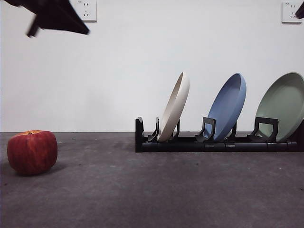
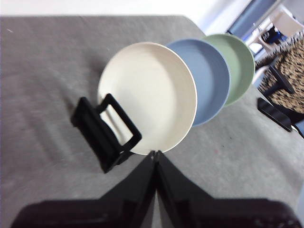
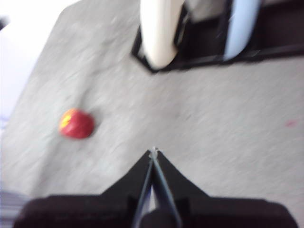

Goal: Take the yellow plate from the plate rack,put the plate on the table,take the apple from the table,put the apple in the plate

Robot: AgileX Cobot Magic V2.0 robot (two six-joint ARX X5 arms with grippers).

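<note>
While both arms hang above the table (image 1: 156, 190), we count three plates in the plate rack (image 1: 190, 142): the yellow plate (image 1: 174, 107) at its end slot, a blue plate (image 1: 228, 107), a green plate (image 1: 283, 105). One apple (image 1: 32, 152) lies well apart. Wrist views show the left gripper (image 2: 156, 153) and right gripper (image 3: 153, 151), jaws pressed together.

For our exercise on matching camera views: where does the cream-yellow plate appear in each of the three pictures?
Front view: the yellow plate leans in the first slot of the plate rack, centre.
Left wrist view: it fills the middle, overlapping the blue plate.
Right wrist view: seen edge-on at the top edge.
Shared landmark: the black plate rack holding it.
</note>
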